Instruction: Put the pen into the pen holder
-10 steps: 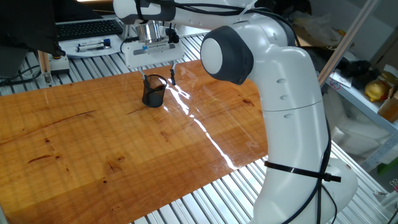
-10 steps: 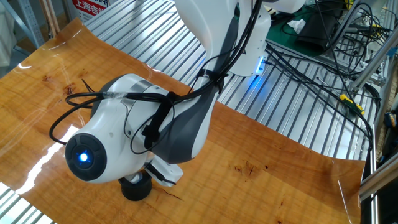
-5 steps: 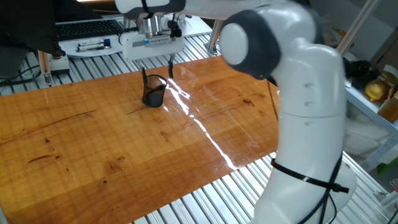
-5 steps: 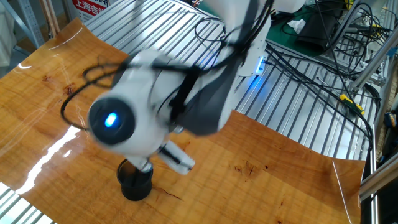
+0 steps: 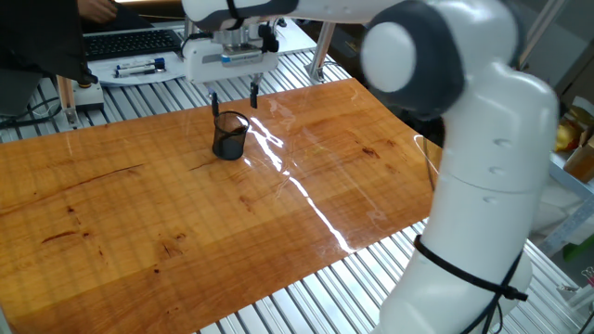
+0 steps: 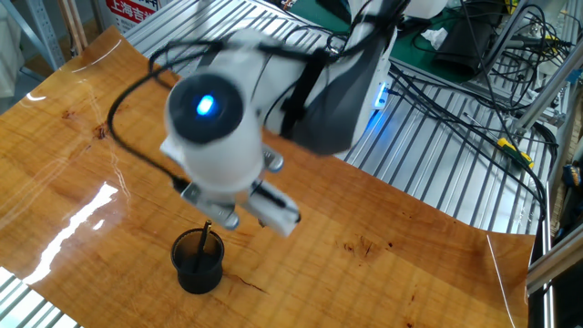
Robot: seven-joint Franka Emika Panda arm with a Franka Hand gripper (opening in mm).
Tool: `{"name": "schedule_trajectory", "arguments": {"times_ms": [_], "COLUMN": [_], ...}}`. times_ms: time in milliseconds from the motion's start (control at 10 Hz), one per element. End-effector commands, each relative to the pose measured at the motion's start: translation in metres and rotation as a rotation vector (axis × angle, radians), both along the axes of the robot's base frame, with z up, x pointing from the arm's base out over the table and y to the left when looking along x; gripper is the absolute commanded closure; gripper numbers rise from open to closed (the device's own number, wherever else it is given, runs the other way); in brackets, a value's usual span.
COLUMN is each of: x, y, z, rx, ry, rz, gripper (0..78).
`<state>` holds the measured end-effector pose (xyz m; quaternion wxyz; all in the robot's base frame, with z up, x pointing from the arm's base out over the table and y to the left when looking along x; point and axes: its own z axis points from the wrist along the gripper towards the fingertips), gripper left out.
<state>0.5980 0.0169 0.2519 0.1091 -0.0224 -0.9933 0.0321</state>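
Observation:
The pen holder (image 5: 229,135) is a small black mesh cup standing upright on the wooden board (image 5: 186,213). It also shows in the other fixed view (image 6: 198,263). A slim dark stick, apparently the pen (image 6: 206,240), stands tilted inside the cup with its top above the rim. In the first fixed view I cannot make the pen out. My gripper (image 5: 235,96) hangs just above the cup with its two thin dark fingers (image 5: 214,100) apart and nothing between them. In the other view the arm's body hides part of the gripper.
Pale markers with blue caps (image 5: 139,67) lie on a tray behind the board, next to a keyboard (image 5: 130,41). The board rests on a slatted metal table (image 5: 306,297). Cables (image 6: 474,100) run across the metal top. The robot's base (image 5: 483,232) stands at the right.
The gripper has risen from around the cup's rim to above it, fingers still apart. The arm's upper joints have swung up and away. The cup has not moved.

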Motion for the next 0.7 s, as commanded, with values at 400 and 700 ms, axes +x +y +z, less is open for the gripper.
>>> {"name": "schedule_trajectory", "arguments": {"times_ms": [400,700], "x": [-0.0047,-0.0046], "y": [0.0014,0.0016], "z": [0.0241,0.0236], "rx": [0.107,0.085], "ry": [-0.187,-0.176], "rz": [0.061,0.053], "gripper": [0.2,0.2]}}
